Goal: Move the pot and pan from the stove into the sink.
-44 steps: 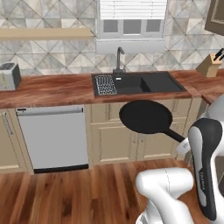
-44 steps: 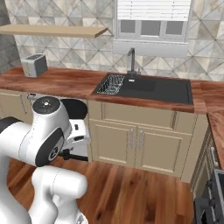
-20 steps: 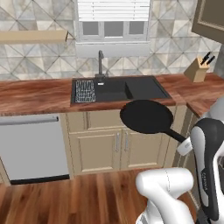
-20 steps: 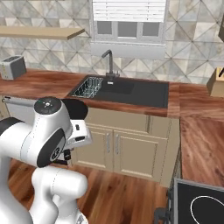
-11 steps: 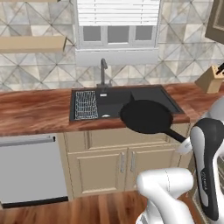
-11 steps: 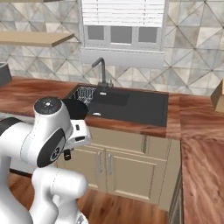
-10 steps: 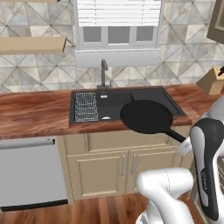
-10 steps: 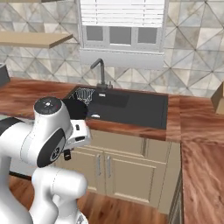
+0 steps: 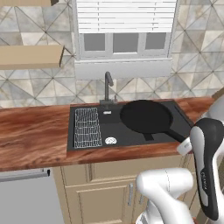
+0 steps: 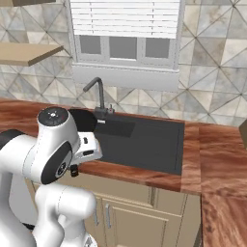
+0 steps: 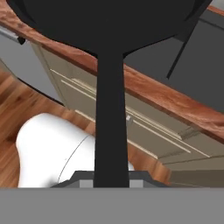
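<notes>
Base has driven closer: sink [image 9: 131,133] now sits larger and more centred in both base views than half a second ago, window fills the top, dishwasher [image 9: 26,197] nearly out at lower left. That's camera shift, not the things moving.

Pan [image 9: 146,117] sat mostly over the cabinet fronts a second ago; it now hangs above the sink's right basin, near the faucet [image 9: 107,85], handle running back toward the arm's wrist at right. Right base view shows just a dark sliver of pan [image 10: 83,119] behind the arm's joint, left of the faucet.

Pincer [image 11: 111,175] is closed down narrow on the pan handle [image 11: 111,127]; the handle runs straight up the hand view from between the tips, pan body across the top. Grip looks the same as before.

Wire rack [image 9: 87,127] lies in the left basin, drain [image 9: 110,141] just beside it. Wood countertop [image 9: 30,140] runs either side of the sink.
</notes>
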Available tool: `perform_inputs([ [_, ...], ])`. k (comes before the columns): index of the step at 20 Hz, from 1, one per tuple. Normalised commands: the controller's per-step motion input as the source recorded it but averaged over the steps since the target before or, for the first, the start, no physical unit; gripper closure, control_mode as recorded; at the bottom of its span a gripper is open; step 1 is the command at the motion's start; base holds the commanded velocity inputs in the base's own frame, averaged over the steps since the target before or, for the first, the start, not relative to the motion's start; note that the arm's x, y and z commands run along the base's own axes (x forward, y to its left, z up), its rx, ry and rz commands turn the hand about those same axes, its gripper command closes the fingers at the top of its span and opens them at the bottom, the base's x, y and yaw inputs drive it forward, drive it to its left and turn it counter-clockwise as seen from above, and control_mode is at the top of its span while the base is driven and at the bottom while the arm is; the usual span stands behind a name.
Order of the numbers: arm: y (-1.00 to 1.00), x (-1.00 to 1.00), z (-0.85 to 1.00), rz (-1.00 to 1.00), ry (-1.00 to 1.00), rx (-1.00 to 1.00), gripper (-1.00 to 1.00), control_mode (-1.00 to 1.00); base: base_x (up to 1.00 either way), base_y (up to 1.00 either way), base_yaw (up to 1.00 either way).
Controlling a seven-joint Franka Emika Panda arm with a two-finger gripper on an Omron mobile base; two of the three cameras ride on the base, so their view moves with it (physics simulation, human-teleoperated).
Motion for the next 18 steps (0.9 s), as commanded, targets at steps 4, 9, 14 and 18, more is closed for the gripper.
perform_inputs([
  [4, 0.0, 0.0, 0.0, 0.0, 0.0, 0.0, 1.0, -1.0, 0.23, 0.0, 0.0],
  [9, 0.0, 0.21, 0.0, 0.0, 0.03, 0.0, 1.0, -1.0, 0.0, 0.0, 0.0],
  [14, -0.02, 0.32, -0.02, 0.01, 0.08, 0.0, 1.0, -1.0, 0.0, 0.0, 0.0],
  [18, 0.0, 0.41, -0.08, 0.02, 0.17, -0.02, 1.0, -1.0, 0.0, 0.0, 0.0],
])
